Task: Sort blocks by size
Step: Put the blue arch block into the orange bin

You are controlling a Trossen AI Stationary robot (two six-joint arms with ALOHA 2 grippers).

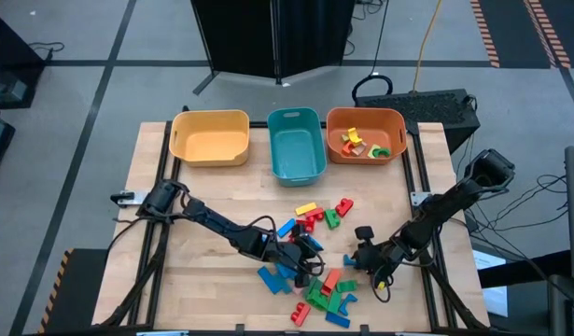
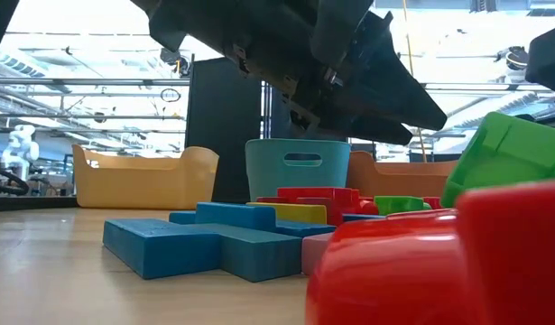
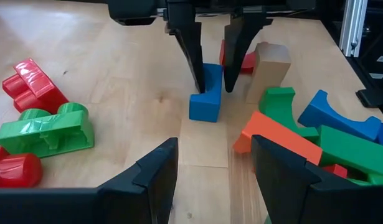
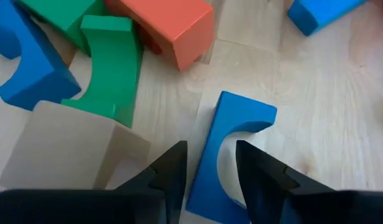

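**Right gripper closing on blue arch piece; left gripper open nearby**

High view: On the wooden worktop (image 1: 203, 280), loose toy blocks (image 1: 319, 289) heaped near the middle of the front edge, with a smaller cluster just behind. Along the back edge, a yellow plastic bin (image 1: 179, 140), a teal plastic bin (image 1: 273, 140) and an orange plastic bin (image 1: 330, 135), this last holding a few small pieces. Left gripper (image 1: 303, 259) at the left side of the heap, right gripper (image 1: 354, 259) at its right side, facing each other.

Low view: Flat blue blocks (image 2: 214, 244) lying on the wood, a red rounded block (image 2: 421, 271) close to the lens, the three bins in a row behind.

Left wrist view: Left gripper (image 3: 213, 155) open, nothing between its fingers. Beyond it, right gripper (image 3: 213, 87) pointing down, fingers closing on both sides of a small blue arched block (image 3: 203, 109) that stands on the wood. Just beside, a tan block (image 3: 269, 71) and an orange wedge (image 3: 275, 137).

Right wrist view: Same blue arched block between the fingers. Near it, a green arch (image 4: 110, 62).
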